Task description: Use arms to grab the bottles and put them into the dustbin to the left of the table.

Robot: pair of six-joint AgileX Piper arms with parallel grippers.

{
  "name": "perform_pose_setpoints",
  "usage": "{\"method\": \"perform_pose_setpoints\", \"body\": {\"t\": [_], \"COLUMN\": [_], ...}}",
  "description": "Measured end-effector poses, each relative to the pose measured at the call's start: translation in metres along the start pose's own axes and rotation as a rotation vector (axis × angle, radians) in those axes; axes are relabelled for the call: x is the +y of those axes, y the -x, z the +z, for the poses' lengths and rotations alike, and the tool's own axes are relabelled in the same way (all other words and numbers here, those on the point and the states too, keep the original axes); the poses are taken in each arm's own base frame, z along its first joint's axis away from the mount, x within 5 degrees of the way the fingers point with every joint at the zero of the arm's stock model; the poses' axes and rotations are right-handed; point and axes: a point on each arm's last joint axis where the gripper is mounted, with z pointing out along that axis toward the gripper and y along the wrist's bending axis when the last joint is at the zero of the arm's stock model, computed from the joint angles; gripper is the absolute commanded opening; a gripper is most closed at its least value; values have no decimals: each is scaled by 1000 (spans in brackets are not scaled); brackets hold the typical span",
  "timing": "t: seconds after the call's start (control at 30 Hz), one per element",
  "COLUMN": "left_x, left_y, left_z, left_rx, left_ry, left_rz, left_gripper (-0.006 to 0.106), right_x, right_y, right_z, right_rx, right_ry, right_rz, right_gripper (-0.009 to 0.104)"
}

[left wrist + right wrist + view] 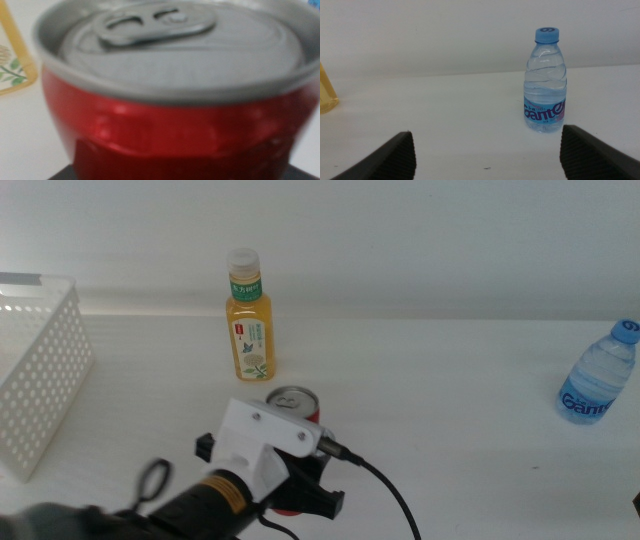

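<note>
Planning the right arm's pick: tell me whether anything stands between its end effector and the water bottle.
Nothing visible does. In the right wrist view the open right end effector faces bare table, with the water bottle standing upright ahead, off to one side. The yellow tea bottle is far aside.

The left end effector [300, 480] reached in low from the left; the right end effector [487, 150] waited, jaws spread wide.
</note>
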Motion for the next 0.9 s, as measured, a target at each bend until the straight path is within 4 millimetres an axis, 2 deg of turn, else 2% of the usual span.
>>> {"method": "perform_pose_setpoints", "body": {"t": [0.17,0.37,0.6,0.9], "left_x": [2,12,33,47], "left_y": [21,34,39,64], "left_z": [-29,-59,-69,-76], "left_rx": [72,185,422,586], "left_ry": [18,0,-86,-101], "left_rz": [-21,-106,-199,-153], "left_gripper": [-2,-2,-2,-2], "right_x": [0,0,0,0], "right_y": [0,0,0,0], "right_z": [0,0,0,0], "right_rx": [0,0,0,0], "right_ry": [0,0,0,0], "right_rz": [0,0,0,0], "right_gripper": [77,77,77,77]}}
